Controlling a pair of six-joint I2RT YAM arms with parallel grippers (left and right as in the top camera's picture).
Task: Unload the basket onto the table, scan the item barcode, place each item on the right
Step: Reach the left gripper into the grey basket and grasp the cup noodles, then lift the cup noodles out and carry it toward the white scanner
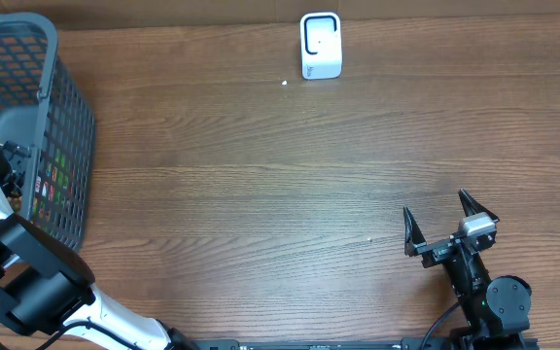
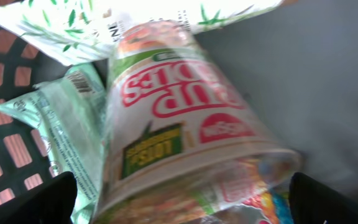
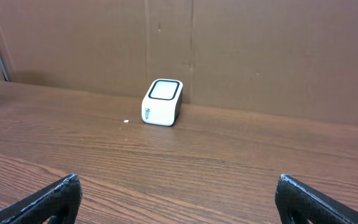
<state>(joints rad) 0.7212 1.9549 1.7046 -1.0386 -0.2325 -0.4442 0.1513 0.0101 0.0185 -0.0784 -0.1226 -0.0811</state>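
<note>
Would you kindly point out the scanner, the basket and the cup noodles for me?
scanner (image 1: 320, 39), overhead view, its top face.
basket (image 1: 66, 136), overhead view, its right wall.
cup noodles (image 2: 185, 118), left wrist view, its printed side.

Grey mesh basket (image 1: 66, 126); white scanner (image 1: 320, 45); red-lettered noodle cup (image 2: 185, 124); brown woodgrain table (image 1: 261, 194).

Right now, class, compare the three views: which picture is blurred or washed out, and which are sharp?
Left wrist: the noodle cup is smeared with blur, but the leaf-printed packet above it is clearer. Overhead: evenly lit and sharp on the scanner and basket. Right wrist: scanner crisp too.
</note>
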